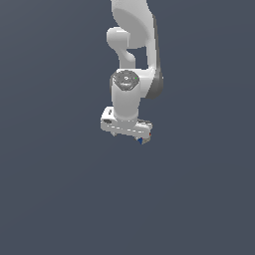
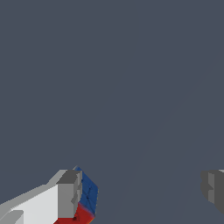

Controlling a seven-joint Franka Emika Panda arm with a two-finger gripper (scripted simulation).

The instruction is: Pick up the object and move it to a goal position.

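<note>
In the exterior view, the white claw (image 1: 128, 134) is seen hanging from the arm (image 1: 134, 45) over a plain grey ground, with the tiny cube (image 1: 140, 141) glimpsed as a blue and red speck at the finger on the exterior view's right. In the wrist view, the claw (image 2: 142, 192) is shown spread wide, its fingers (image 2: 69, 194) well apart; the cube (image 2: 86, 199) is beyond one finger, partly hidden behind it, and well away from the other. A pinch is not established, it is judged, so the cube could be nudged aside or dropped if a lift is attempted.
</note>
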